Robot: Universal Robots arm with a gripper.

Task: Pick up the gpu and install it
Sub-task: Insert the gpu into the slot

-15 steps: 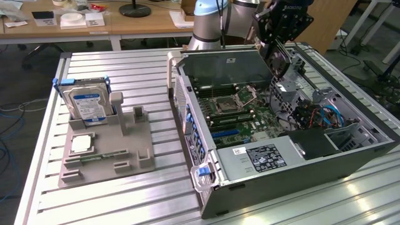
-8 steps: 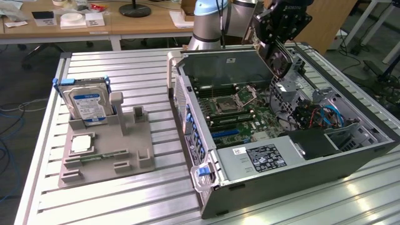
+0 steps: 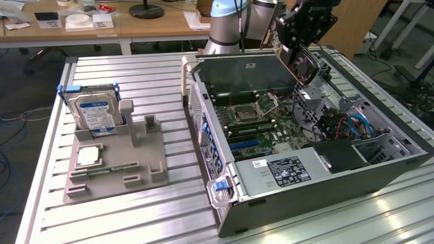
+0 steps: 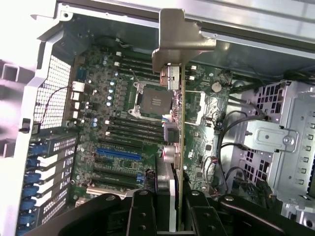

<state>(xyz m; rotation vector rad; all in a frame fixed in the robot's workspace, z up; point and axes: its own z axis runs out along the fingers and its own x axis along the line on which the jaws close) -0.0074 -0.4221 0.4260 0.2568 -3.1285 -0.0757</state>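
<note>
Pincer [image 4: 170, 205]: dark fingers clamped on the gpu [image 4: 180, 113], one on each face
gpu in wrist view: edge-on, metal bracket at the far end, hanging over the motherboard [image 4: 113, 123], not seated in any slot
blue slot [image 4: 118, 153]: on the board, off to one side of the card
gpu in exterior view: broad face with round fan shows, up above the open case [image 3: 326, 185]
holder [image 3: 115, 173]: on the table [image 3: 135, 76], exterior view's left, well apart from case
hard drive [image 3: 95, 114]: upright in holder
memory stick [image 3: 101, 172]: on its long edge in holder
</note>
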